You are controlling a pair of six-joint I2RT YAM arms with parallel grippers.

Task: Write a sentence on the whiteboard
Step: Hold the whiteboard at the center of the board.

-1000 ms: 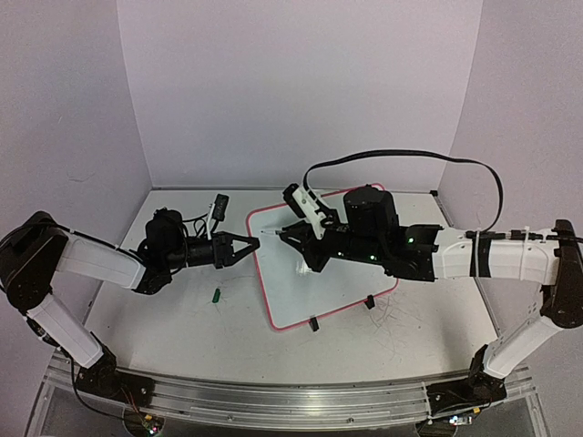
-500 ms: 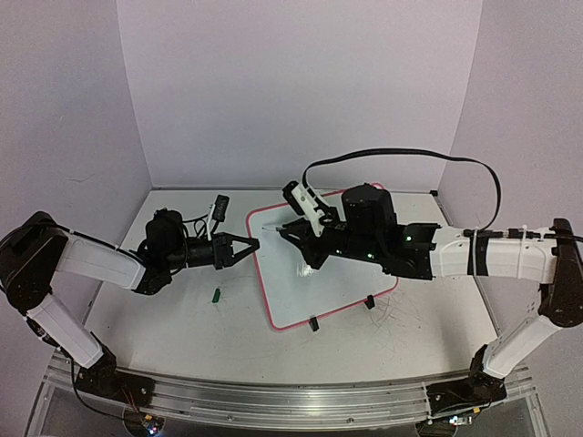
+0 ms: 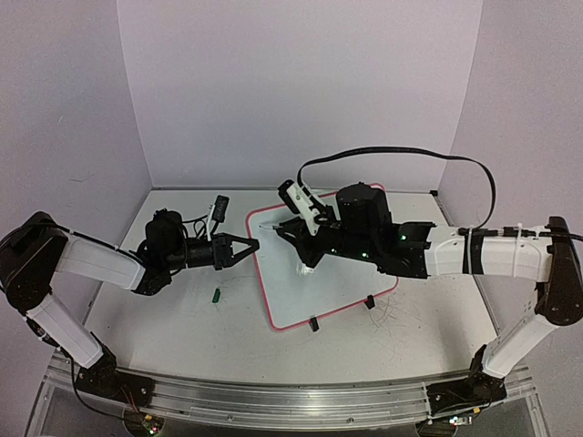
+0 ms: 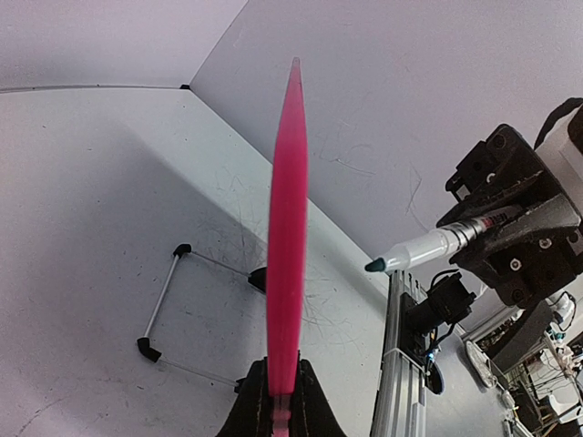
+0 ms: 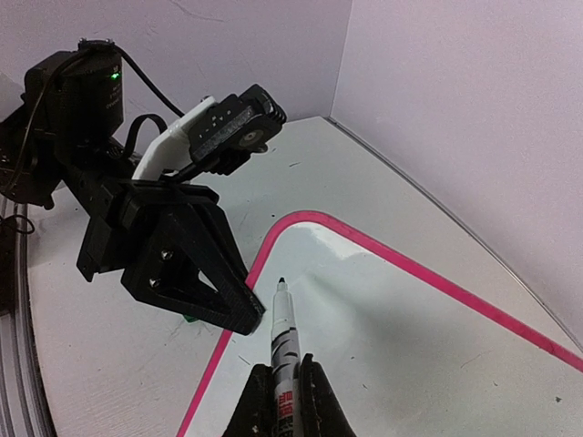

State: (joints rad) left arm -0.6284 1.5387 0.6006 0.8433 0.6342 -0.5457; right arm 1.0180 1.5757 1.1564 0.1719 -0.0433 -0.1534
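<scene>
The whiteboard (image 3: 337, 282), white with a red-pink frame, is held tilted above the table; its face (image 5: 410, 309) is blank and no sentence shows on it. My left gripper (image 3: 246, 247) is shut on the board's left edge, which appears edge-on as a pink strip (image 4: 290, 200) between the jaws (image 4: 282, 405). My right gripper (image 3: 290, 231) is shut on a white marker (image 5: 284, 337), uncapped, its tip just above the board near the far left corner. The marker's green tip (image 4: 374, 265) is in the left wrist view. The left gripper's fingers (image 5: 239, 305) sit just left of the tip.
A small green cap (image 3: 217, 293) lies on the table left of the board. Two black corners of a separate frame on the table stick out past the board's near edge. A black cable (image 3: 401, 155) loops above the right arm. Walls close in on three sides.
My right arm has shifted left and slightly farther away, carrying the marker tip toward the board's far left corner. The left arm and board have stayed put.
</scene>
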